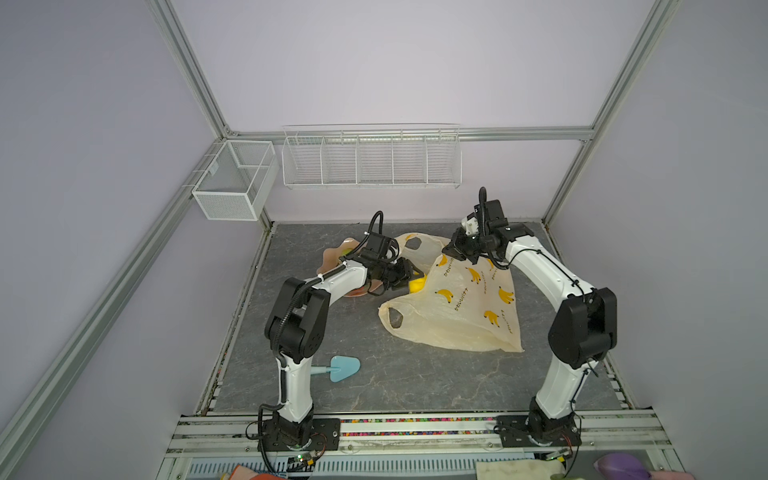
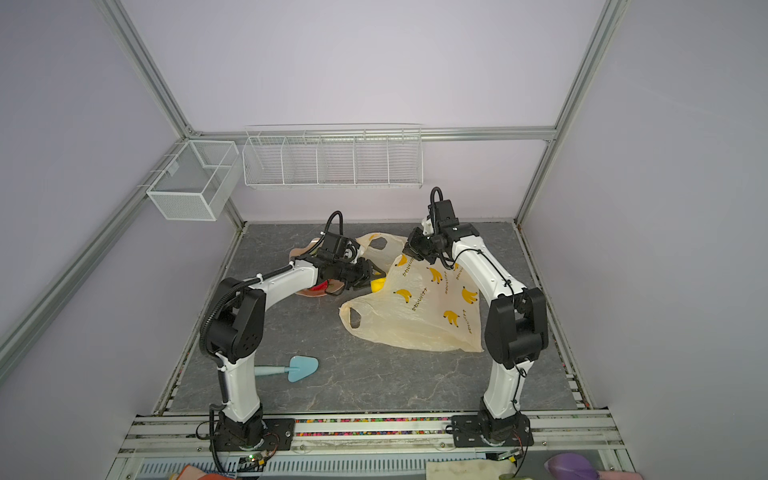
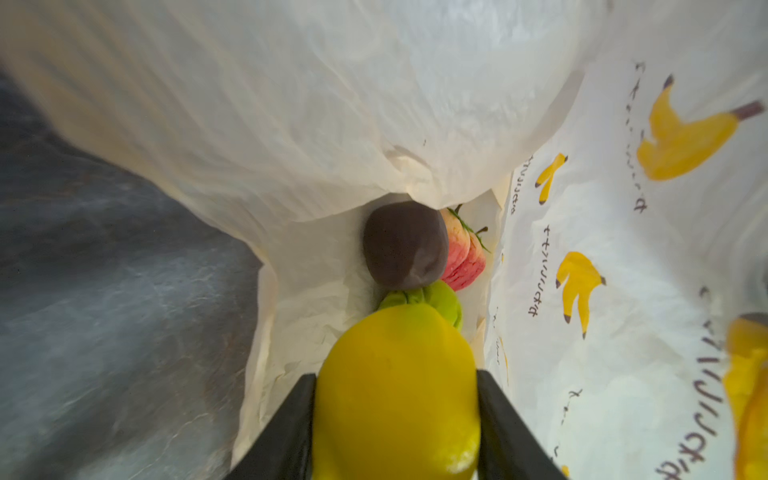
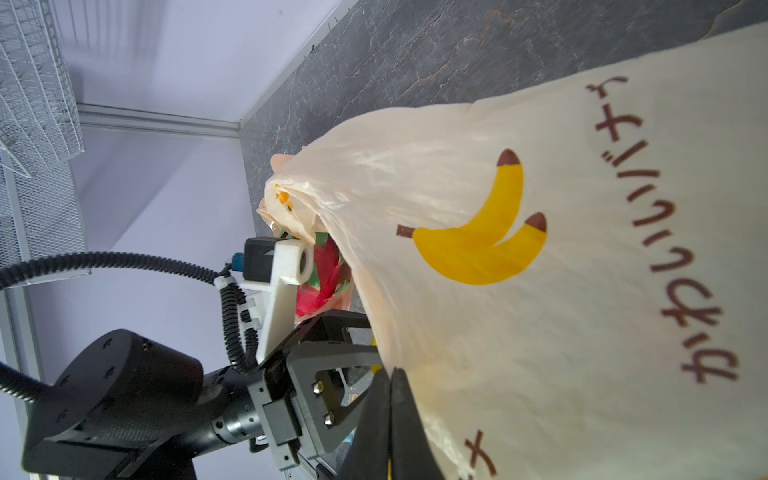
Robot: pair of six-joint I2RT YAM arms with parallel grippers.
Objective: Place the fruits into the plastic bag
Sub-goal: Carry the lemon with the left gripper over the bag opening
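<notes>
- Cream and translucent, the plastic bag [image 1: 457, 316] [image 2: 415, 320] is lying on the dark marbled tabletop [image 1: 395, 386], from the middle toward the right edge and nearer the back edge than the front. Its mouth is facing the left edge.
- The right gripper [image 1: 451, 249] [image 4: 390, 370] is pinching the bag's upper film with its fingers pressed together, and is holding that layer up in a peak above the tabletop.
- The left gripper [image 1: 409, 279] [image 3: 395, 374] is reaching into the bag's mouth and clamping a yellow fruit [image 3: 395, 424] [image 1: 417, 285] between its two black fingers.
- In the left wrist view, a dark brown piece [image 3: 403, 245], strawberries [image 3: 463, 257] and a green piece [image 3: 440, 297] are resting inside the bag, touching one another just beyond the held fruit.
- A peach dish [image 1: 332, 257] is sitting just beside the bag, toward the back-left corner, mostly hidden by the left arm.
- The dragon fruit [image 4: 322, 282] is showing red and green behind the left arm's camera mount in the right wrist view, outside the bag.
- A blue scoop [image 1: 343, 368] is lying near the front-left corner, well apart from the bag.
</notes>
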